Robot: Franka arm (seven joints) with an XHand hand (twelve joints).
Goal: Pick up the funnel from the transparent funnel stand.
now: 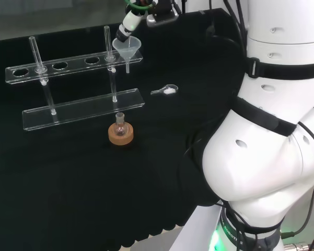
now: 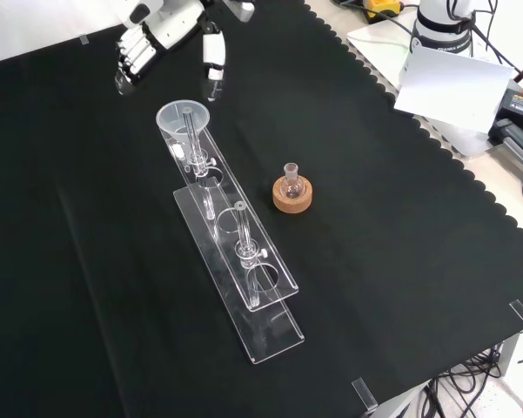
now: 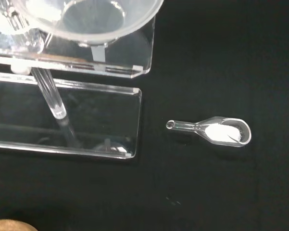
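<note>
A clear funnel [image 1: 127,48] sits in the end hole of the transparent stand [image 1: 68,65], its stem hanging down through the top plate. In the front view the funnel [image 2: 184,117] is at the stand's [image 2: 244,261] far end. My hand [image 2: 161,30] hovers just beyond and above it, open, fingers [image 2: 212,52] spread and pointing down, holding nothing. In the head view the hand [image 1: 129,22] is right above the funnel's rim. The wrist view looks down on the funnel's wide mouth [image 3: 86,19] and the stand's base plate [image 3: 86,120].
A small round flask on a cork ring [image 1: 120,132] stands in front of the stand, also seen in the front view [image 2: 293,193]. A glass scoop with white powder [image 3: 221,131] lies on the cloth beside the stand's end [image 1: 166,90]. Two upright rods join the stand's plates.
</note>
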